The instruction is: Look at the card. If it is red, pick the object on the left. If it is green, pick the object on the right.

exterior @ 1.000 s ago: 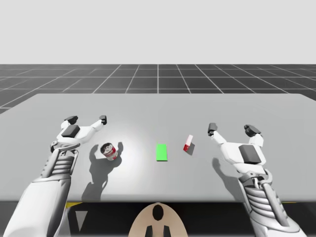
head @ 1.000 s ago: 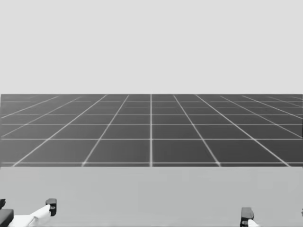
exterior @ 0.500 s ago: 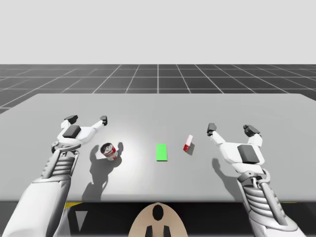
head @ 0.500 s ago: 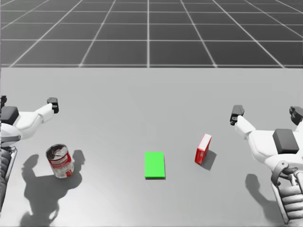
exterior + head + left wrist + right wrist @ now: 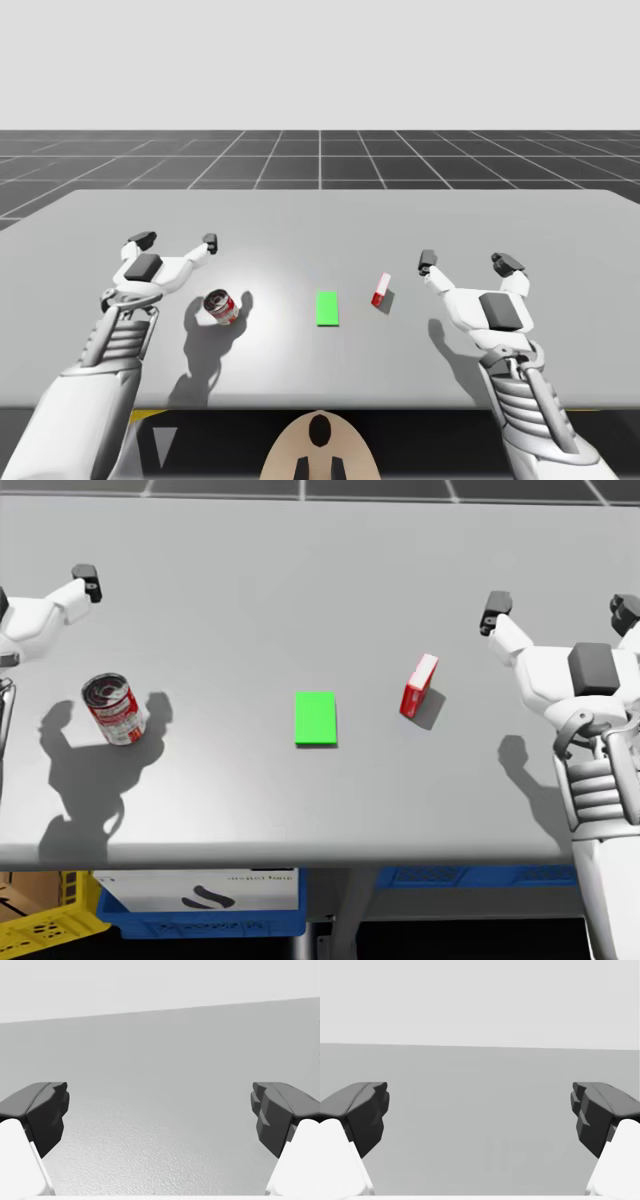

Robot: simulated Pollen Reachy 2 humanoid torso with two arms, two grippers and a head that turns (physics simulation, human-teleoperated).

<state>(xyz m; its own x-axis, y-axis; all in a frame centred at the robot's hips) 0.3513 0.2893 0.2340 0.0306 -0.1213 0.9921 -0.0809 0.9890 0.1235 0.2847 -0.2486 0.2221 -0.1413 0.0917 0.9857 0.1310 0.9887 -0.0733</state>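
**Stock at the card-reading step: green card, red box to be picked**

- Card (image 5: pixel 315 718): green, lying flat on the table (image 5: pixel 300 570), which my head view looks down on. I judge the reading step done. Green means the object on the right.
- Red box (image 5: pixel 419 686): the task's thing. It is small and flat and stands on a narrow edge, near the card on its right and slightly beyond it. Nothing touches it.
- Red can (image 5: pixel 112 709): upright, well apart from the card on its left. Not wanted under a green card.
- Right gripper (image 5: pixel 467 263): further right of the card than the box, hovering above the table. The fingers are wide apart with nothing between them, and the right wrist view has bare table ahead.
- Left gripper (image 5: pixel 175 241): left of the card, just beyond the can. The fingers are likewise spread and empty.

Next move, as I judge it: my right arm swings in toward the card and comes down until its spread fingers straddle the box across the thin faces. The box looks easy to tip over, so I would avoid touching it until the fingers close on it.
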